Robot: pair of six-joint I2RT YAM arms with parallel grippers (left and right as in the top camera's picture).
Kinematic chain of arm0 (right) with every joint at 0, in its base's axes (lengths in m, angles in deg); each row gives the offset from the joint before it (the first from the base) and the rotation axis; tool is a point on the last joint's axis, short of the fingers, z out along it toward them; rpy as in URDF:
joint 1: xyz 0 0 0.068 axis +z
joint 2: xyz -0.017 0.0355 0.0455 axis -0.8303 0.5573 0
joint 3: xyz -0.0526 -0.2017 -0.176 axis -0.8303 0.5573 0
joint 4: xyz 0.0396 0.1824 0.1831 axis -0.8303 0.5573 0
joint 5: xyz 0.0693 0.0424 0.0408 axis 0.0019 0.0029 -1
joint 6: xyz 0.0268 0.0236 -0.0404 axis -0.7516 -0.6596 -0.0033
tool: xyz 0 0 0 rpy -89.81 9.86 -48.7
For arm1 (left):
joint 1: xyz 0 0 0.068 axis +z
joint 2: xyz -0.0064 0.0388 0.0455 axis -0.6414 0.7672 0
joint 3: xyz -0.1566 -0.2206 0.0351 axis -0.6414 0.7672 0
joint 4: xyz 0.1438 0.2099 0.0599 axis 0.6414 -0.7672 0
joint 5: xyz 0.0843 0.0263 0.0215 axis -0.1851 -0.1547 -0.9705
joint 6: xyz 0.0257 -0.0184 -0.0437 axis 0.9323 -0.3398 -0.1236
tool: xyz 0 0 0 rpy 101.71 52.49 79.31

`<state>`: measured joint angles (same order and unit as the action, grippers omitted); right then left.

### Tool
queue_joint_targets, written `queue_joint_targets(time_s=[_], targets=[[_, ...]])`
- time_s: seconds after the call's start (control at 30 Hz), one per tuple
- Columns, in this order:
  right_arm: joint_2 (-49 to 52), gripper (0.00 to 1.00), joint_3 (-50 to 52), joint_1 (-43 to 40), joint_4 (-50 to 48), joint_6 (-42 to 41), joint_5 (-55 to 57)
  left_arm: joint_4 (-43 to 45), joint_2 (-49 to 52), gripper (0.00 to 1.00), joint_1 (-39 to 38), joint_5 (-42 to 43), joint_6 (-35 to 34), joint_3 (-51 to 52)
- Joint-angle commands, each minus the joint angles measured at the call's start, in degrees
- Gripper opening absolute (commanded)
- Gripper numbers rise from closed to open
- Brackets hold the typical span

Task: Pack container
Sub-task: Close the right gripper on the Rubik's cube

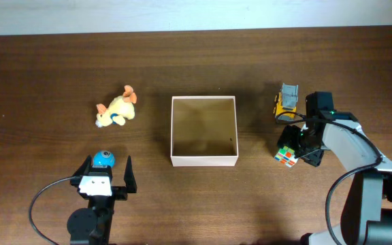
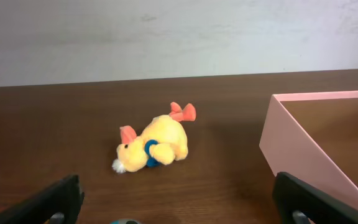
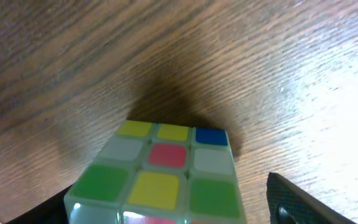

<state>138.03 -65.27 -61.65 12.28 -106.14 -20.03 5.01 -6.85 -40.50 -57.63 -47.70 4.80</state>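
Brown wood (image 1: pixel 257 146) gap btwn container (image 1: pixel 203 160) wall & cube (image 1: pixel 286 156) (R gripper (image 1: pixel 297 151) wide astride it, L gripper (image 1: pixel 108 169) wide)

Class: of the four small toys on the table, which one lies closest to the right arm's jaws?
The multicoloured puzzle cube, right of the container. The yellow truck sits farther back; the plush and blue toy lie left.

A plush toy (image 1: pixel 116 109) lies left of the container (image 1: pixel 204 161), puzzle cube (image 1: pixel 286 156) and toy truck (image 1: pixel 286 101) to its right
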Motion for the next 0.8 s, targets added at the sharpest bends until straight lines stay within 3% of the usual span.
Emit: queue_joint_targets(time_s=[0.0, 0.47, 0.77], targets=[[0.48, 0.80, -0.55, 0.33, -0.68, -0.44, 1.40, 0.15, -0.50, 0.99, 0.28, 0.22, 0.90, 0.39], [0.48, 0.78, -0.55, 0.66, -4.07, 0.17, 0.04, 0.15, -0.50, 0.99, 0.28, 0.22, 0.90, 0.39], [0.48, 0.74, -0.55, 6.71, -6.12, -1.90, 0.33, 0.15, -0.50, 0.99, 0.28, 0.22, 0.90, 0.39]])
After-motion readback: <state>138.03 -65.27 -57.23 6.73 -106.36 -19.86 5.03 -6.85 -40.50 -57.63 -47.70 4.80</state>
